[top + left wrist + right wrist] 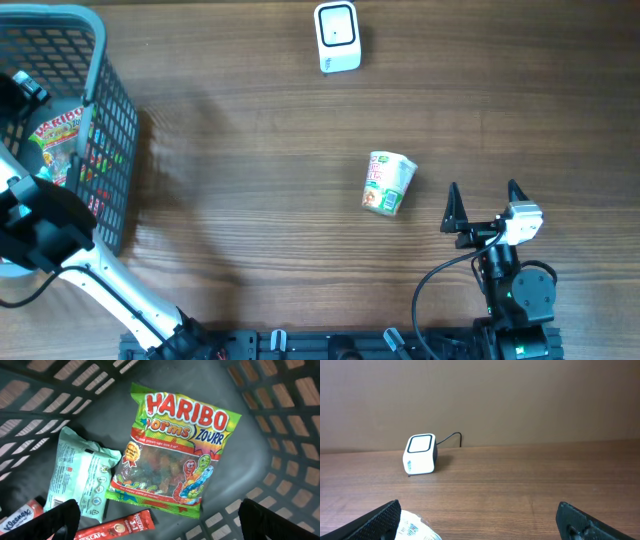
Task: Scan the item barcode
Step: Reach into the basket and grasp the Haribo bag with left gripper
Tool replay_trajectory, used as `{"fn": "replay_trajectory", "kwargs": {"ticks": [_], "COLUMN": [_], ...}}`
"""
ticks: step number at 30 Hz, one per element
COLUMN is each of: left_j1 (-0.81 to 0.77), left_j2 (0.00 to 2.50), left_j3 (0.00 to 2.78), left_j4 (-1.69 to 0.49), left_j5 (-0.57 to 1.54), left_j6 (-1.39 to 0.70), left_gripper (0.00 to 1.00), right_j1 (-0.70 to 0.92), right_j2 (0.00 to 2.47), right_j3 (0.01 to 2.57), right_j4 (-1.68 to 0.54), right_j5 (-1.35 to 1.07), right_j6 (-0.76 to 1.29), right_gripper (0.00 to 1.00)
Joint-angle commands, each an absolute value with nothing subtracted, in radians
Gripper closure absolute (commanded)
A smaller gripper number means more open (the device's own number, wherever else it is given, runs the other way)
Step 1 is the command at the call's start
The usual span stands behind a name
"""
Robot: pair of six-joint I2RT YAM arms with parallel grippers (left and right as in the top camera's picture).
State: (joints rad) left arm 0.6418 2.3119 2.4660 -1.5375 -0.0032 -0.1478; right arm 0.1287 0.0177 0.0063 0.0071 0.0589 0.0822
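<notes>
We see a wood tabletop (250, 200): basket (115, 130) at far left, scanner (337, 37) at the far edge, cup (388, 183) on its side, right of centre.

Overhead looks straight down; left wrist close inside basket (280, 410); right wrist, seemingly low, faces scanner (420, 454).

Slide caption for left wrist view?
Open left gripper over Haribo worms bag, mint pouch and Nescafe stick in grey basket.

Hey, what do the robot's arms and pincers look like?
The right pincer has black pointed fingers, a white block behind them, a looping black cable and a green light. The left arm is white with black joints; its pincer fingers are black too.
</notes>
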Motion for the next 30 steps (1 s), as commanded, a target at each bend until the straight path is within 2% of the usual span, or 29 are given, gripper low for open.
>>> {"fn": "replay_trajectory", "kwargs": {"ticks": [1, 9, 20, 30], "left_j1": [0.649, 0.665, 0.672, 0.662], "left_j2": [2.364, 2.37, 2.288, 2.069], "left_j3": [2.458, 2.328, 2.323, 2.323], "left_j4": [-1.522, -1.486, -1.505, -1.531], "left_j5": [-0.013, -0.004, 0.097, 0.138], "left_j6": [-0.104, -0.089, -0.094, -0.165], "left_gripper": [0.01, 0.12, 0.12, 0.11], "right_j1": [0.125, 0.125, 0.125, 0.125], "right_j2": [0.014, 0.014, 0.014, 0.014], "right_j3": [0.005, 0.005, 0.005, 0.005], "right_j4": [0.01, 0.011, 0.01, 0.01], "right_j5": [0.047, 0.047, 0.048, 0.047], "right_j6": [0.079, 0.079, 0.079, 0.078], "right_gripper": [0.0, 0.0, 0.0, 0.0]}}
